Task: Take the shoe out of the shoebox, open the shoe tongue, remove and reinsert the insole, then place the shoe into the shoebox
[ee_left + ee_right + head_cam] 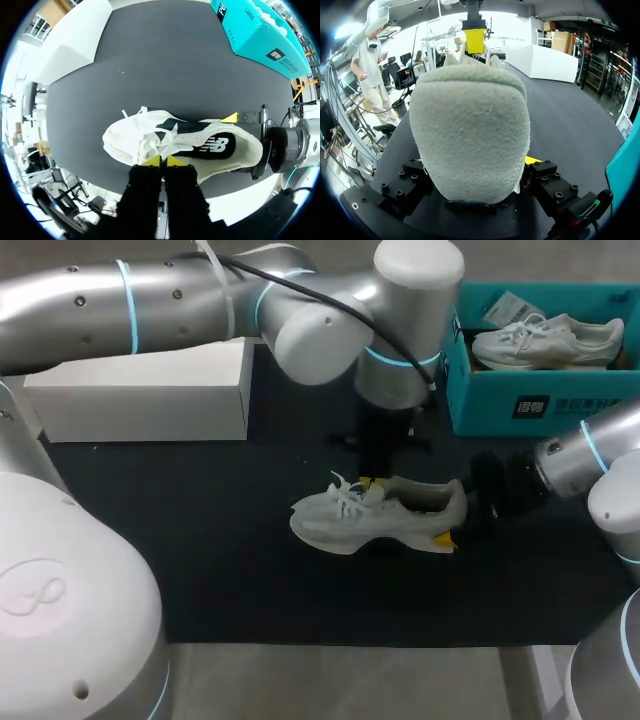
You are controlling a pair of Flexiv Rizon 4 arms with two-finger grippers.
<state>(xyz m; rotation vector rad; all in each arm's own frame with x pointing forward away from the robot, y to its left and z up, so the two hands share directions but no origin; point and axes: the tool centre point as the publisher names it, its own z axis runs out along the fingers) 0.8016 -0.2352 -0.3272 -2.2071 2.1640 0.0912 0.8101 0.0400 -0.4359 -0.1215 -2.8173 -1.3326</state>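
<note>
Black table [220, 570] w/ shoe [375, 520], teal shoebox [490, 410], white box [140, 390].

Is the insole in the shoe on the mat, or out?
In: the black insole shows inside the opening of the pale grey-white sneaker.

left arm [170, 300]: silver-grey tubular links, bulbous joint caps, cyan light rings, dark screw recesses, black cable strapped by a white tie | right arm [570, 465]: matching silver shell, cyan ring | left gripper [162, 161]: black fingers, yellow wedge tips | right gripper [472, 162]: black blocks, socket-head screws, yellow tips
</note>
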